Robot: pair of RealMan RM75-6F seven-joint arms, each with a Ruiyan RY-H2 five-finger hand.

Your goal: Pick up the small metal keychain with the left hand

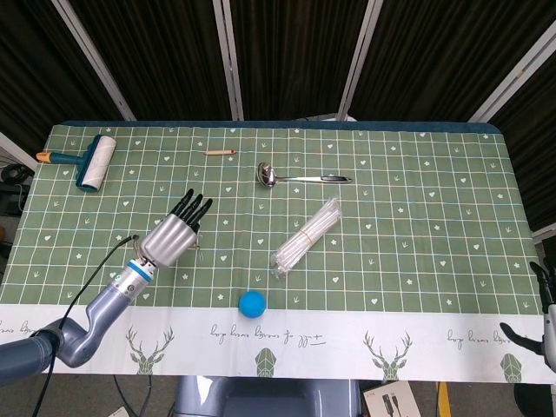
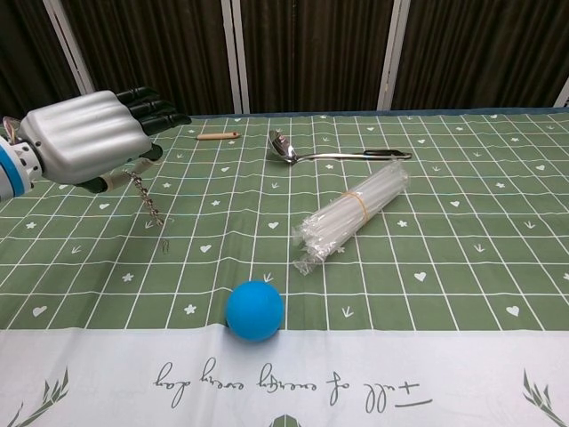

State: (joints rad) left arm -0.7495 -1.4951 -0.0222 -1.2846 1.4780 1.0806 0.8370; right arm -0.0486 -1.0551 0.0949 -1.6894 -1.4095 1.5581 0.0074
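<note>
My left hand (image 1: 174,234) hovers above the left half of the table, fingers stretched forward and palm down. It pinches the small metal keychain (image 2: 149,206), whose thin chain dangles from under the hand (image 2: 89,140) down toward the cloth. In the head view only the keychain's tip (image 1: 198,253) peeks out beside the hand. My right hand (image 1: 540,323) shows at the far lower right edge, off the table, fingers apart and holding nothing.
A blue ball (image 2: 254,310) lies near the front edge. A bundle of clear straws (image 2: 351,213) sits mid-table. A metal ladle (image 2: 333,154) and a small wooden stick (image 2: 218,135) lie at the back. A lint roller (image 1: 91,161) is at the far left.
</note>
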